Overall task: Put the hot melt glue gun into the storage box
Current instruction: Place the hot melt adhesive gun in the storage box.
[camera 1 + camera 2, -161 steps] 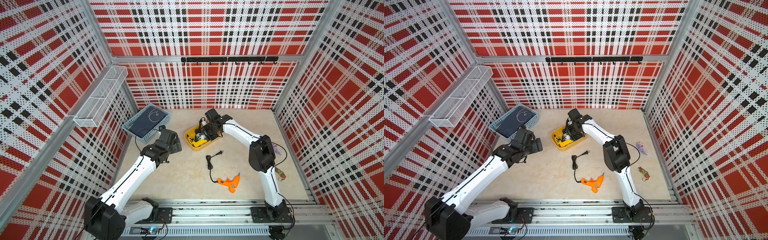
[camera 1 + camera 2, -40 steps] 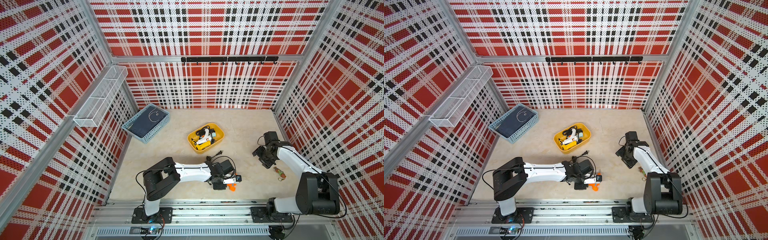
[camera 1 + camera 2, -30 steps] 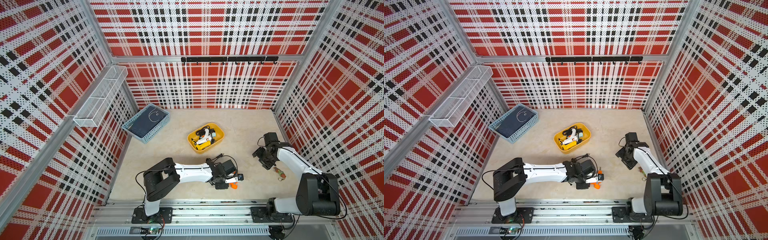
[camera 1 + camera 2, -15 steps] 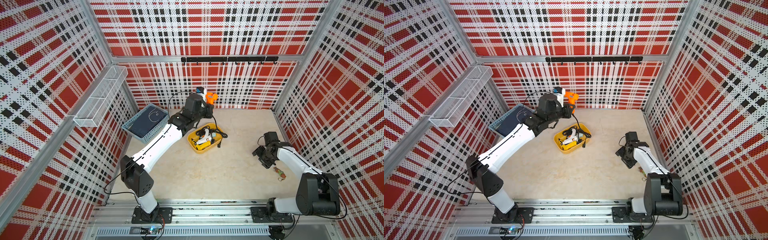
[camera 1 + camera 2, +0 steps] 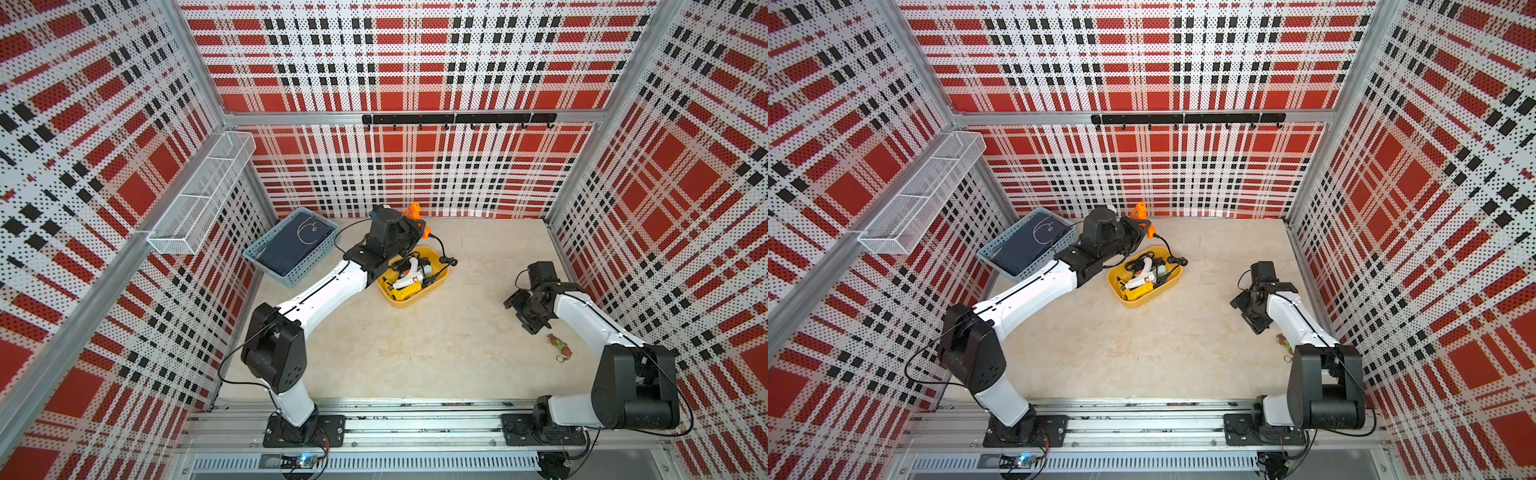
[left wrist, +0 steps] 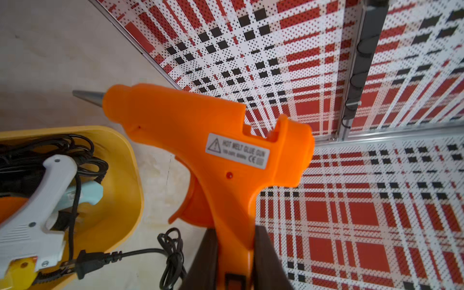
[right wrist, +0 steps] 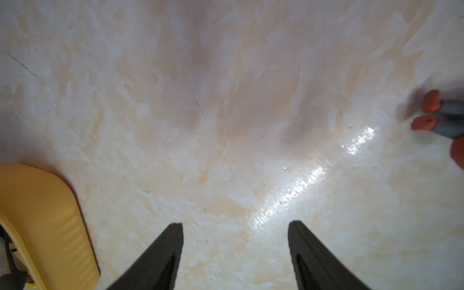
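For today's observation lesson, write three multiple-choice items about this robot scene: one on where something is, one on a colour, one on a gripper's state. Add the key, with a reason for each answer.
1. Where is the orange hot melt glue gun relative to the yellow storage box?
A. Lying inside it
B. Held in the air outside it by the left gripper
C. Pinned underneath it

2. What colour is the second glue gun, the one lying in the storage box?
A. Green
B. White
C. Purple

3. How is the right gripper?
A. Shut on a cord
B. Shut on the box rim
C. Open, holding nothing

Key:
1 B: the left wrist view shows the gripper clamped on the handle, with the box off to one side.
2 B: its body is plainly white in the left wrist view.
3 C: the right wrist view shows its jaws apart with nothing between them.
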You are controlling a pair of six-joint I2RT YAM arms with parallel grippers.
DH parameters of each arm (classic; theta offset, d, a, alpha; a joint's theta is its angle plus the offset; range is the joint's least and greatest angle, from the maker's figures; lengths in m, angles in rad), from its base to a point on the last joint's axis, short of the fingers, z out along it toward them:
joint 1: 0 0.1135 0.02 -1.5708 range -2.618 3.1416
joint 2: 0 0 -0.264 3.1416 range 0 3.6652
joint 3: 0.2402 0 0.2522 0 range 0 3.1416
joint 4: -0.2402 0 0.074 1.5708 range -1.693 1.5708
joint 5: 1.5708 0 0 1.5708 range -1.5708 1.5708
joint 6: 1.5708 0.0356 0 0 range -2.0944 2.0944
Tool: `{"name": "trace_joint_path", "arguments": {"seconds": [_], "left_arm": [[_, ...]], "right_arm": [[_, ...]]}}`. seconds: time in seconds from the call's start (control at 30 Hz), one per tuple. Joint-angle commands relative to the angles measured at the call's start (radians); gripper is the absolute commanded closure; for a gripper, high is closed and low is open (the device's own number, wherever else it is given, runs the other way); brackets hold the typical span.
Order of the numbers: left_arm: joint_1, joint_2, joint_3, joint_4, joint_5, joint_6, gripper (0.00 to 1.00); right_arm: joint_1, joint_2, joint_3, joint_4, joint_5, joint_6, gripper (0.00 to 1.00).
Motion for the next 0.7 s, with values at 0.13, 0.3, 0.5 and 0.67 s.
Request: {"name": "trace_joint_path", "arguments": {"seconds": [0.13, 0.3, 0.5, 0.67], "left_arm": [[-0.006, -0.061, -0.112, 0.129, -0.188, -0.233, 1.00], [-0.005, -0.024, -0.012, 0.145, -0.254, -0.206, 1.00], [-0.009, 0.060, 0.157, 0.128, -0.238, -0.162, 1.00], [-0.024, 0.066, 0.124, 0.130, -0.222, -0.197, 1.00]], "right_arm": [[-0.008, -0.026, -0.013, 0.019, -0.006, 0.000, 0.27], [-0.008, -0.030, -0.008, 0.020, -0.010, -0.005, 0.27], [-0.008, -0.027, 0.001, 0.025, -0.005, -0.008, 0.27], [-0.008, -0.025, 0.005, 0.031, -0.003, -0.006, 0.27]]}}
